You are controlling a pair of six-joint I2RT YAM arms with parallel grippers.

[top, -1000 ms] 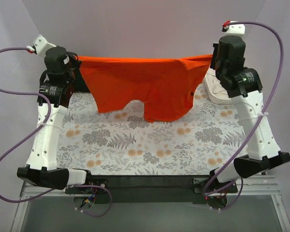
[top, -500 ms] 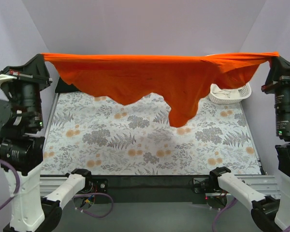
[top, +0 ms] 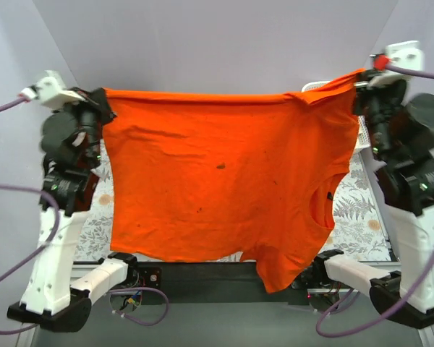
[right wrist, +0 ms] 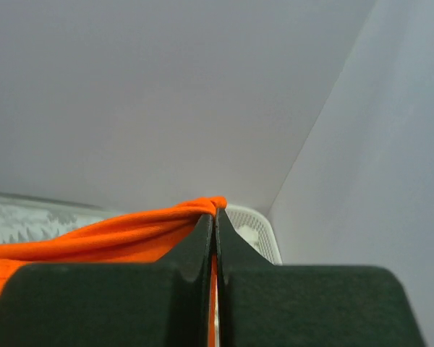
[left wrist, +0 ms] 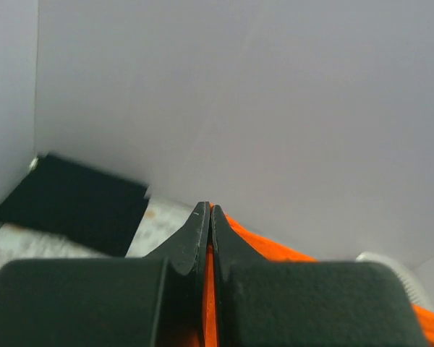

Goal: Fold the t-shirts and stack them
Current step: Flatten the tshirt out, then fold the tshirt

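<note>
Right now I am holding the orange t-shirt (top: 217, 188) up as one wide sheet between my two tools, and it is hiding most of the counter (top: 351, 217) below them.

The main risk, as I judge it, is in the lowering. The cloth is hanging well below both tools, and its lower sleeve (top: 278, 267) is dangling out over the near edge, close to the base of my right arm (top: 398, 303). It could snag there or bunch under itself. Next, each tool is biting only a thin edge, so a hard sideways pull could slip a corner free.

The shirt is hanging sideways, with its long axis running level from tool to tool. The hem is falling beneath my left tool (top: 100, 100), and the neck opening (top: 324, 206) is sitting below my right tool (top: 362, 78). Both tools are pressed together on orange cloth. The white basket (right wrist: 254, 225) is lying just beyond the right one.
</note>
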